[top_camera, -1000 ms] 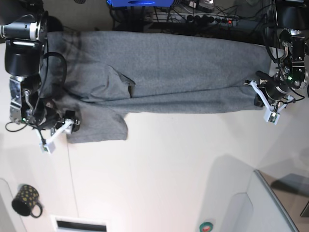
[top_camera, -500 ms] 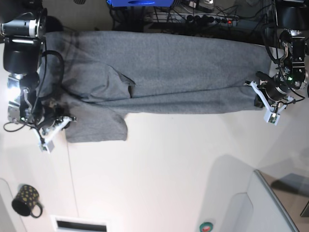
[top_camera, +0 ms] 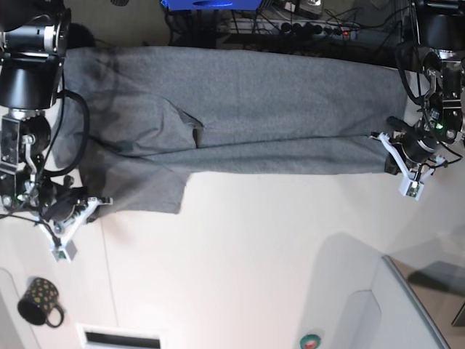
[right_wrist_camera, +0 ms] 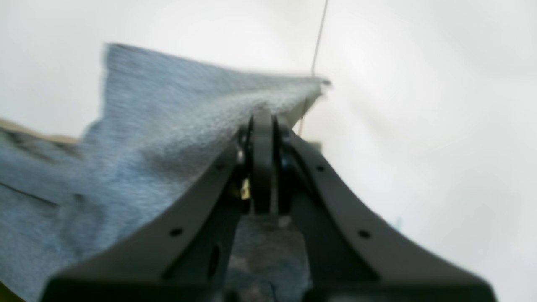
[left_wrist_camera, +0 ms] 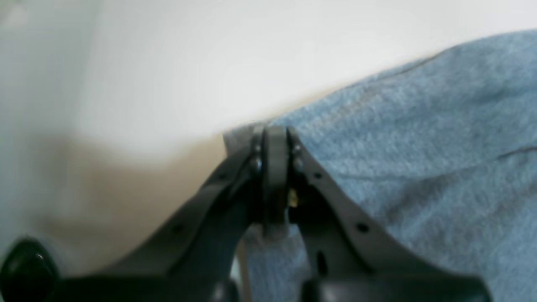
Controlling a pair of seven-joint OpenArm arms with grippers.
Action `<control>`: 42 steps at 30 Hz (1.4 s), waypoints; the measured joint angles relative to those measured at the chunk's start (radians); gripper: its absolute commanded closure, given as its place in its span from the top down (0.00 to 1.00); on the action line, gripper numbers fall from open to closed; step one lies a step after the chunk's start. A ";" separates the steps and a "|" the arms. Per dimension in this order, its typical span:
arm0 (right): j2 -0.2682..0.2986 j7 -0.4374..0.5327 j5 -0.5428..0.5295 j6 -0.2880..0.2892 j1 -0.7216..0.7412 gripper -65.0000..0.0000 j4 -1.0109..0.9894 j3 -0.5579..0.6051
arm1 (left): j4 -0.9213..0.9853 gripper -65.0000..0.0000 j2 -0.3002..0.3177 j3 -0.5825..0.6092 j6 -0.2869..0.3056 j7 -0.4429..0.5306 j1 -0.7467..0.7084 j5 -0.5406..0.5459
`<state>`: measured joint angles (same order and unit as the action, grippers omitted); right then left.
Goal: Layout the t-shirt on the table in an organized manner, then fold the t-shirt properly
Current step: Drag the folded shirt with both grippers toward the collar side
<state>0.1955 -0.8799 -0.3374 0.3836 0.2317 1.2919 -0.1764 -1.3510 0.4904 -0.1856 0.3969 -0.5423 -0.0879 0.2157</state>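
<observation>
Cloth dominates the upper half of the base view: a heather-grey cotton t-shirt (top_camera: 240, 116) stretched across the smooth white table (top_camera: 254, 262). At left, the right gripper (top_camera: 93, 205) pinches its sleeve corner; at right, the left gripper (top_camera: 389, 149) pinches its hem edge.

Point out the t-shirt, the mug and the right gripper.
t-shirt (top_camera: 276, 109), base view, middle of the body.
mug (top_camera: 38, 298), base view, dotted side.
right gripper (right_wrist_camera: 262, 119), right wrist view, closed tips pinching cloth.
</observation>
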 measured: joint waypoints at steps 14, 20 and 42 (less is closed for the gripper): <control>0.000 -0.163 -0.002 0.002 -0.200 0.01 0.387 -0.009 | -0.037 0.00 0.007 0.000 0.001 0.003 -0.011 0.002; 0.000 -0.167 -0.003 0.002 -0.324 0.01 0.505 -0.079 | -0.040 0.00 0.023 -0.002 0.025 0.004 -0.010 0.002; -0.086 -0.084 -0.009 0.003 -0.671 0.01 0.591 -0.105 | -0.126 0.00 0.061 0.062 0.030 0.007 -0.131 0.002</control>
<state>0.1097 -0.9634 -0.3466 0.3862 -0.4389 1.8832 -0.2813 -1.4773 0.5510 -0.1234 0.4271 -0.5350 -0.2188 0.2180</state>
